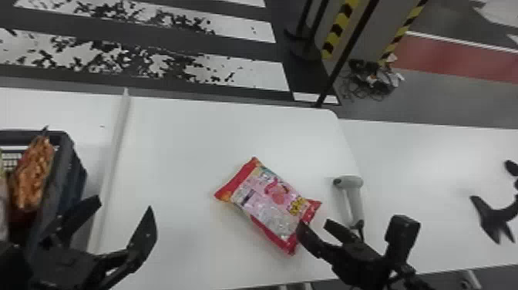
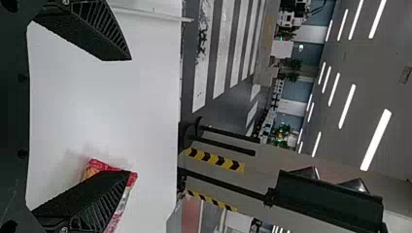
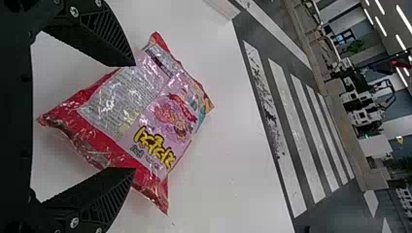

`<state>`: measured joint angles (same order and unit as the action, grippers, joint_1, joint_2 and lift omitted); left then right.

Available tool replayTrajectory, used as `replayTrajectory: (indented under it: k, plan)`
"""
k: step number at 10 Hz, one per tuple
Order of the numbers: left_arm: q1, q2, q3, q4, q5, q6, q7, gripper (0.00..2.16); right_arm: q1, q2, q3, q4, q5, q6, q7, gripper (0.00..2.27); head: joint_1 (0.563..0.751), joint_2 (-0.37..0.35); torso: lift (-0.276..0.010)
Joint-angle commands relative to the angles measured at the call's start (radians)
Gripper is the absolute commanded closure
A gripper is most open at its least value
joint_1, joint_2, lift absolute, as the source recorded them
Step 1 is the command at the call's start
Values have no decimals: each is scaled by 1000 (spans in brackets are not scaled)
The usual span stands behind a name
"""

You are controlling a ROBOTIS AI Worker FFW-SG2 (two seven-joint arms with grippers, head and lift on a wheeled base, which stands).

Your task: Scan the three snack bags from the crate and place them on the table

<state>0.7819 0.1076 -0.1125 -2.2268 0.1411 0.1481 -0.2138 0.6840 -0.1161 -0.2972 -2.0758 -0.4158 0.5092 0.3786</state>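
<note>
A pink and red snack bag [image 1: 269,204] lies flat on the white table. My right gripper [image 1: 314,227] is open at the bag's near right corner; in the right wrist view the bag [image 3: 150,111] lies beyond the spread fingers of that gripper [image 3: 135,116]. To the left, my left gripper [image 1: 125,204] stands open beside the crate [image 1: 71,166], and in the left wrist view the same gripper [image 2: 130,115] has nothing between its fingers. An orange-brown snack bag [image 1: 32,173] stands in the crate. The scanner [image 1: 352,196] rests right of the pink bag.
A raised white strip [image 1: 115,154] runs along the table between crate and pink bag. At the far right, a black object [image 1: 497,216] sits on the white surface. A dark pole [image 1: 343,58] rises behind the table's back edge.
</note>
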Motion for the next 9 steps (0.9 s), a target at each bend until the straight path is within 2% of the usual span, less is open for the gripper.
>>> replayTrajectory:
  k: [1,4,7,9]
  plan:
    - [7,11,1,9,12,-17,-6,33,-24,3,-45,45,9,-47,-3,124,695,-272,-62]
    - [7,52,-7,32,43,-72,-15,33,-27,16,-168,71,11,-87,-1,124,695,-350,-62]
    - [5,55,-30,35,44,-118,-15,33,-21,19,-171,53,-15,-10,14,124,695,-350,-62]
    - [0,57,-41,39,43,-121,-21,33,-11,19,-161,40,-4,-10,20,113,695,-350,-62]
